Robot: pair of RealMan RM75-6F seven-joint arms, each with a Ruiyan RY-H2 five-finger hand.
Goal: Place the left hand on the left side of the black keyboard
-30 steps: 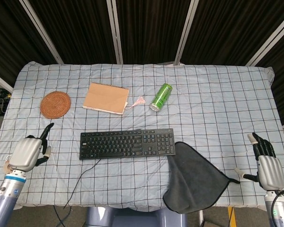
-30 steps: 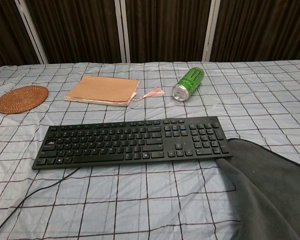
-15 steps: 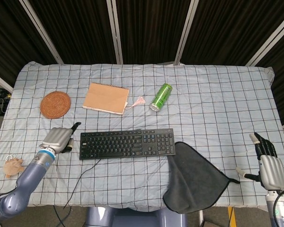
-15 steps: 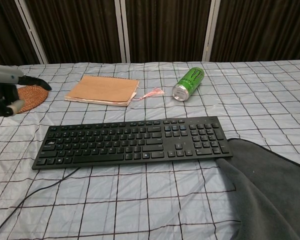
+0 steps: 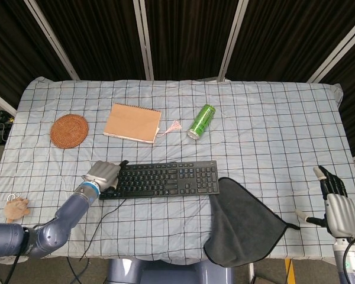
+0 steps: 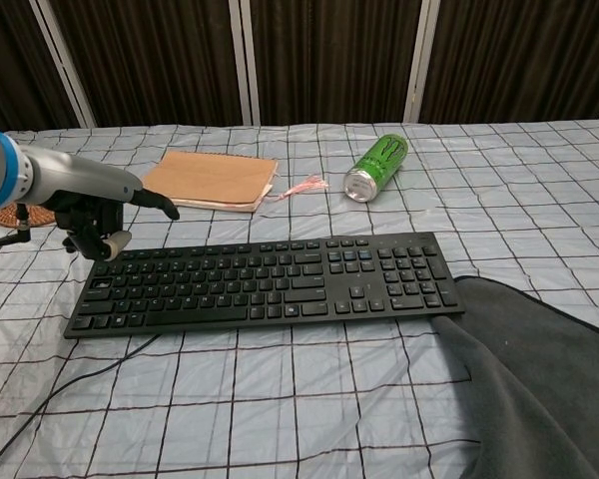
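The black keyboard (image 5: 160,179) (image 6: 265,281) lies across the middle of the checked cloth, its cable trailing off toward the front. My left hand (image 5: 103,175) (image 6: 102,216) hovers over the keyboard's left end, palm down, index finger extended, the other fingers curled and holding nothing; in the chest view it is slightly above the keys at the back left corner. My right hand (image 5: 337,208) is at the table's front right edge, fingers extended and empty, far from the keyboard.
A dark grey cloth (image 5: 244,223) (image 6: 539,379) lies against the keyboard's right end. Behind the keyboard are a tan notebook (image 5: 132,123), a green can (image 5: 201,121) on its side and a woven coaster (image 5: 69,131). A small tan toy (image 5: 15,206) sits at the front left edge.
My left hand has swept right from the table's front left edge to above the keyboard's left end. The right hand has stayed put.
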